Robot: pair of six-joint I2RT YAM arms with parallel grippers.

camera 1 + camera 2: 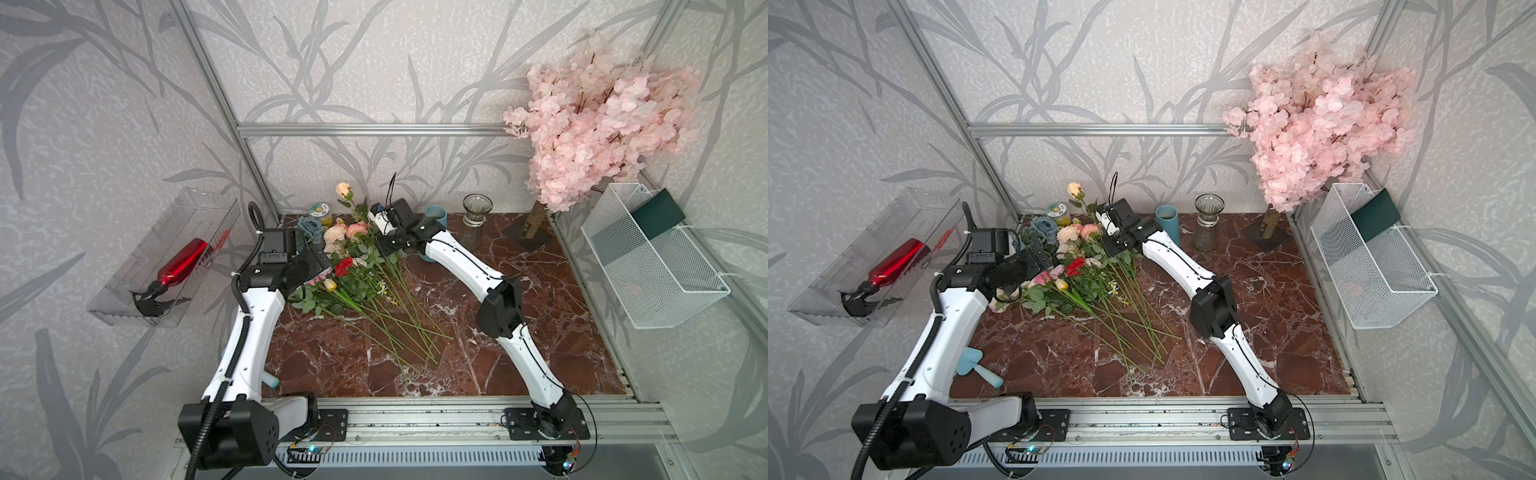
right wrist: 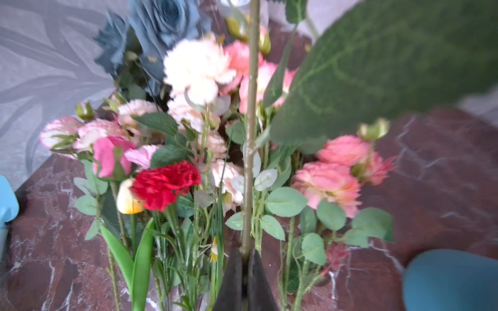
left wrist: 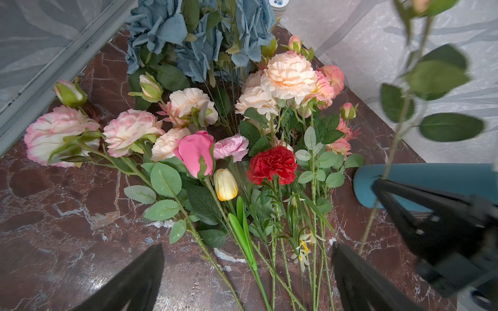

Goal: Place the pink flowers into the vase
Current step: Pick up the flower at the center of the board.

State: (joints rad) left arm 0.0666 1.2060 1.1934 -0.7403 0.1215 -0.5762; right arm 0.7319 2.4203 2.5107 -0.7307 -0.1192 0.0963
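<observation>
The right gripper [image 2: 244, 255] has its jaws pinched together on the thin green stem of one spray [image 1: 356, 210]. The stem runs close to upright through them. Its peach bud [image 1: 343, 190] stands high and leans a little far and left, and a length of bare stem hangs below the jaws; where that lower end stops cannot be made out among the other stems. The rest of the pink flowers [image 1: 345, 235] lie in the pile on the table [image 1: 519, 332], heads far and left, stems fanning near and right. The left gripper [image 3: 248, 249] hangs over the left side of that pile with its jaws wide apart and nothing between them. The vase [image 1: 477, 216] stands upright at the far edge, to the right of the right gripper, with its mouth open upward. The blue cup [image 1: 436, 216] stands between vase and gripper, just beside the arm. The coming move seems to turn on this: the vase lies rightward from the jaws and the right arm is much the nearer, while the left arm is across the pile. The stem's long axis already roughly matches the vase's. The carry probably needs height enough for the hanging end to clear the cup and the rim, then a straight drop.
</observation>
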